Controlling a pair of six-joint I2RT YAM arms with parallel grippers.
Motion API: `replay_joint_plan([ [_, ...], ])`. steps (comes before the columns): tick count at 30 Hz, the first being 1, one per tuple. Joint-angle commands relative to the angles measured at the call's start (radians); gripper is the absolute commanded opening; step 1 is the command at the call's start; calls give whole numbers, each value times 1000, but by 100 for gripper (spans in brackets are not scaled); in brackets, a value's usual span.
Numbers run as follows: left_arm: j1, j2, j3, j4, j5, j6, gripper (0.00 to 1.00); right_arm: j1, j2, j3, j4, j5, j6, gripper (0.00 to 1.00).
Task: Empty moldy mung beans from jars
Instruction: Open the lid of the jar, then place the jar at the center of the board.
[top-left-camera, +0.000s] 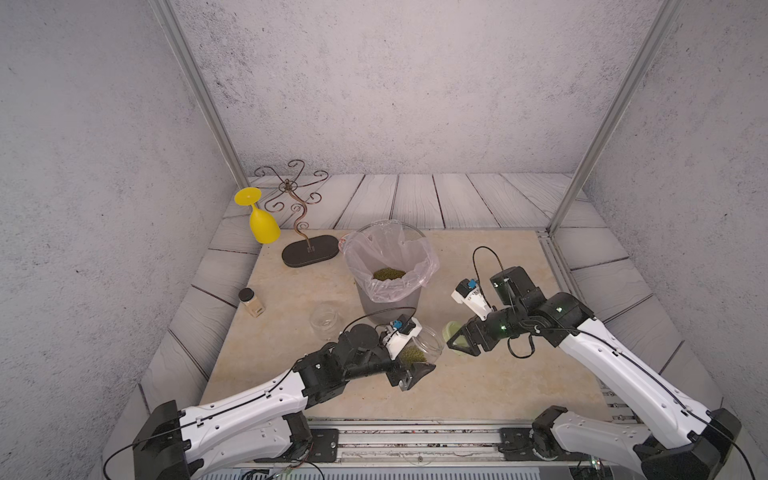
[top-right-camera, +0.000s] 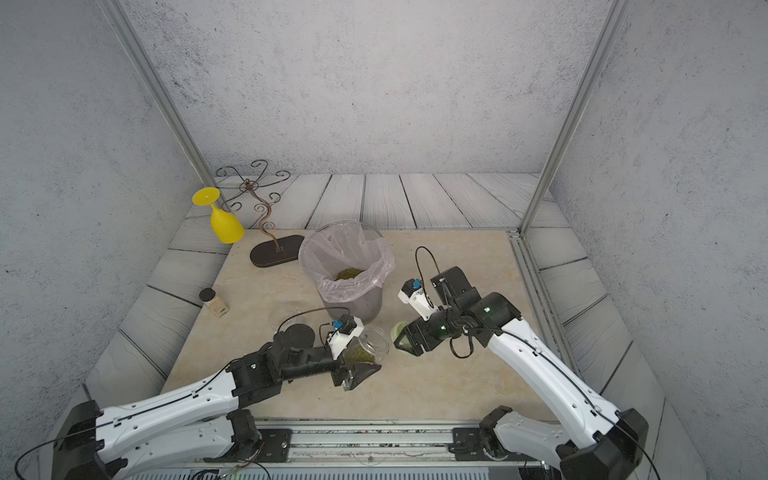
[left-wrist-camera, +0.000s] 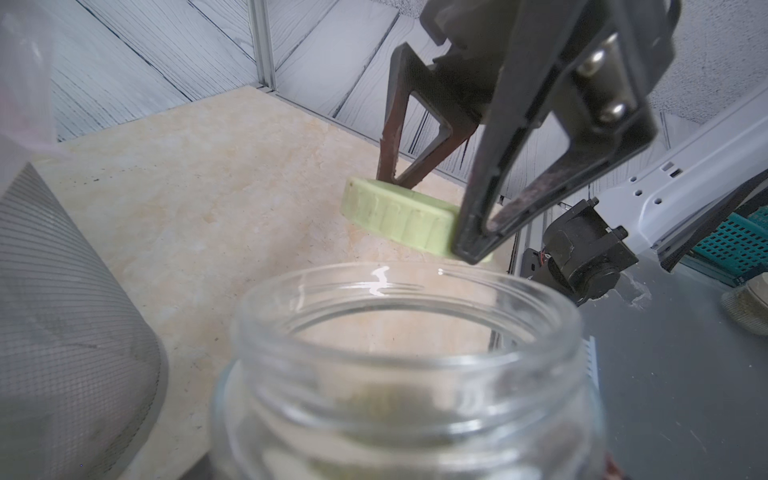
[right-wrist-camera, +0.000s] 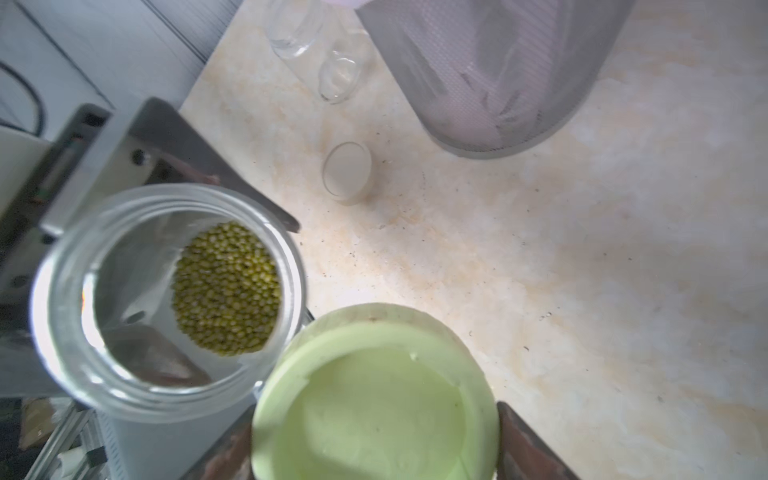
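Roughly halfway, I'd say. One jar (top-left-camera: 323, 322) sits empty on the worktop (top-left-camera: 478, 395), left of centre in a top view. A beige lid (right-wrist-camera: 347, 172) lies loose nearby, and a heap of mung beans (top-left-camera: 388, 274) is already in the lined bin (top-left-camera: 390, 305) mid-frame. Just below the bin, the left hand (top-left-camera: 409, 357) grips the second jar (top-left-camera: 432, 343), which is tilted, open and still holding beans. The right hand (top-left-camera: 459, 338) beside it pinches the pale green lid (right-wrist-camera: 374, 399). What's left is tipping that jar into the bin.
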Motion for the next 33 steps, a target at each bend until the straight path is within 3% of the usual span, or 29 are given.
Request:
replay_joint_plan([
  [1,11,-53,-1,47,-7,-11,57,-4,59,-51,11,132,35,59],
  [15,17,-180,14,-93,-105,0,57,0,313,-213,356,458,205,61],
  [24,19,-226,41,-192,-223,8,57,12,466,-224,436,548,252,61],
  [27,21,-238,71,-250,-255,15,57,16,505,-219,451,539,261,71],
  [29,21,-245,95,-297,-288,26,57,19,504,-217,451,539,265,95],
  [30,20,-247,105,-315,-308,33,56,21,494,-218,449,541,267,99],
  [33,22,-241,153,-383,-374,50,56,22,439,-223,442,539,272,99],
])
